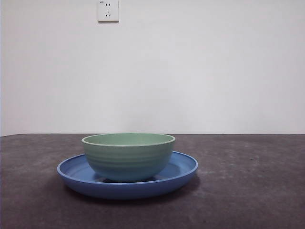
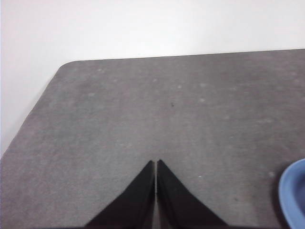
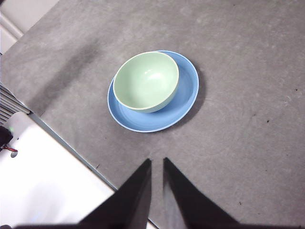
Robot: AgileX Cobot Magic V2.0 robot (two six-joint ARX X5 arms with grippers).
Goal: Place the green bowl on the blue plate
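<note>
The pale mint-green bowl (image 1: 128, 155) sits upright on the wide blue plate (image 1: 183, 169), a little off the plate's middle. The right wrist view shows both from high above: the green bowl (image 3: 146, 80) rests on the blue plate (image 3: 187, 94), toward one side of it. My right gripper (image 3: 157, 161) hangs well above the table, apart from them, jaws nearly together and empty. My left gripper (image 2: 156, 163) is shut and empty over bare table; a sliver of the blue plate (image 2: 293, 193) shows at its picture's edge. Neither gripper shows in the front view.
The dark grey table (image 1: 248, 191) runs to a white wall with a socket (image 1: 108, 10). In the right wrist view the table's edge (image 3: 71, 148) borders a white surface. The left wrist view shows the table's rounded corner (image 2: 64, 67).
</note>
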